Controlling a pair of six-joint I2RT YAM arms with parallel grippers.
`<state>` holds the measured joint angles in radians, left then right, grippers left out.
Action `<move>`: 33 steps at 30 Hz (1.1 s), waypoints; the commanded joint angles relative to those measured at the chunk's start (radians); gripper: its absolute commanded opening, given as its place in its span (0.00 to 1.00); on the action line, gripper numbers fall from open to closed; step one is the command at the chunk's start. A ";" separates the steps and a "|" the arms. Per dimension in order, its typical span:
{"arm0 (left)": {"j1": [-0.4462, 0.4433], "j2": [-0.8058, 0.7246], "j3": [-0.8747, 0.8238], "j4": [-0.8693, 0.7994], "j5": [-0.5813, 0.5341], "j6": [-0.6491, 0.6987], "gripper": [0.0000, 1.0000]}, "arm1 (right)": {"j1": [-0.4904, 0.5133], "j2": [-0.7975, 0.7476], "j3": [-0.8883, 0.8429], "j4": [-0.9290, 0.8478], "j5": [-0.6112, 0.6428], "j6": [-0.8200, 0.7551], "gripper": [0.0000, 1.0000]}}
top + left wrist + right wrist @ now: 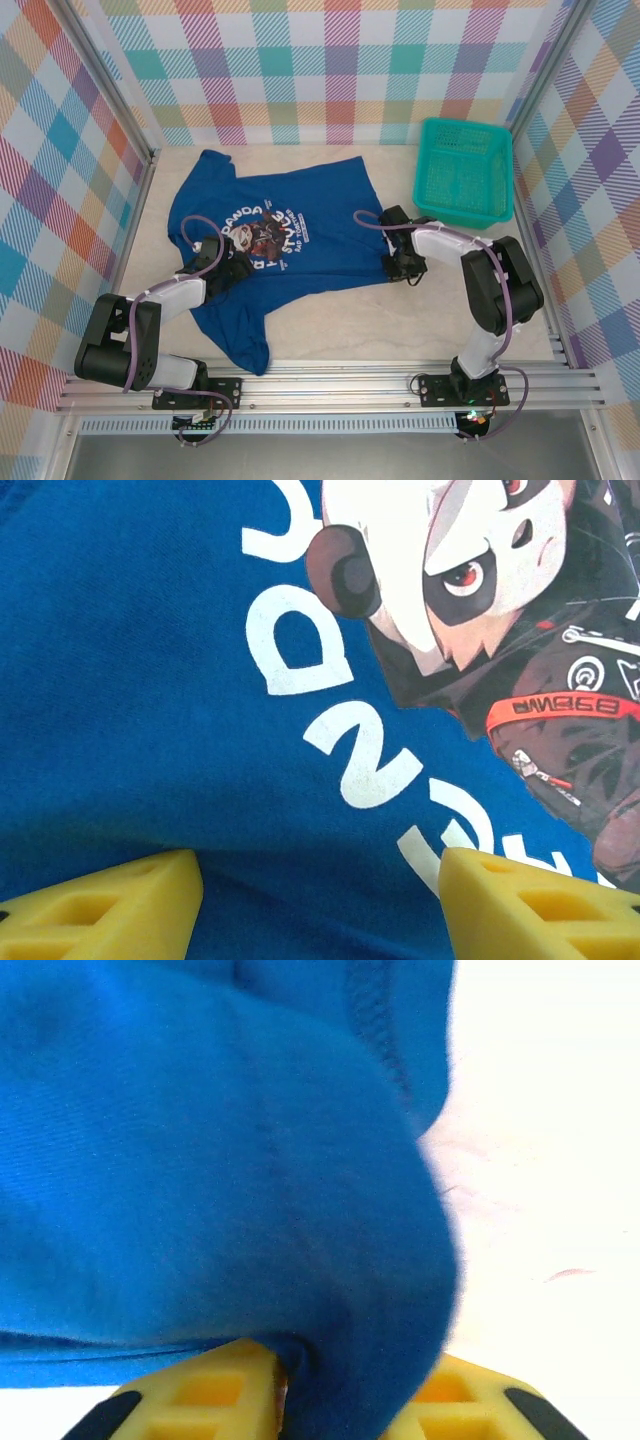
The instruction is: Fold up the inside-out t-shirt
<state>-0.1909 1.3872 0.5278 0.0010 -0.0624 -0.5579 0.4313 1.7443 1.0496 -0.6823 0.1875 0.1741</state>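
Top external: t-shirt (300,215) lies mostly spread, no fold visible yet.
Right gripper (290,1385) pinches its edge; left gripper (320,900) hovers, jaws wide, over the print (480,600).

2 arms low, left gripper (320,895) jaws apart, right gripper (335,1400) jaws clamped on t-shirt (320,215).

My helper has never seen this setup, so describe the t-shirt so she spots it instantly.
On the pale tabletop ringed by plaid walls, look left of centre. The t-shirt lies spread there: royal-blue cloth with a cartoon print and white lettering, unlike the rigid teal mesh basket in the far right corner.
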 commanded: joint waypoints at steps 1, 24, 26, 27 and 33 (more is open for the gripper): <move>0.008 0.037 -0.030 -0.068 0.014 -0.006 0.64 | -0.011 0.017 0.036 -0.040 0.111 -0.025 0.18; 0.008 0.042 -0.026 -0.071 0.008 -0.011 0.60 | -0.020 -0.070 0.173 -0.184 0.452 -0.091 0.11; 0.008 0.042 -0.025 -0.070 0.008 -0.011 0.60 | -0.019 -0.085 0.173 -0.189 0.468 -0.094 0.12; 0.008 0.042 -0.026 -0.070 0.009 -0.011 0.60 | -0.020 -0.091 0.172 -0.189 0.473 -0.094 0.13; 0.008 0.043 -0.026 -0.072 0.009 -0.011 0.60 | -0.019 -0.124 0.159 -0.196 0.473 -0.085 0.24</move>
<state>-0.1909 1.3972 0.5278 0.0113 -0.0612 -0.5579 0.4183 1.6516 1.2015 -0.8406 0.6231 0.0887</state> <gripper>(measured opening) 0.602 0.225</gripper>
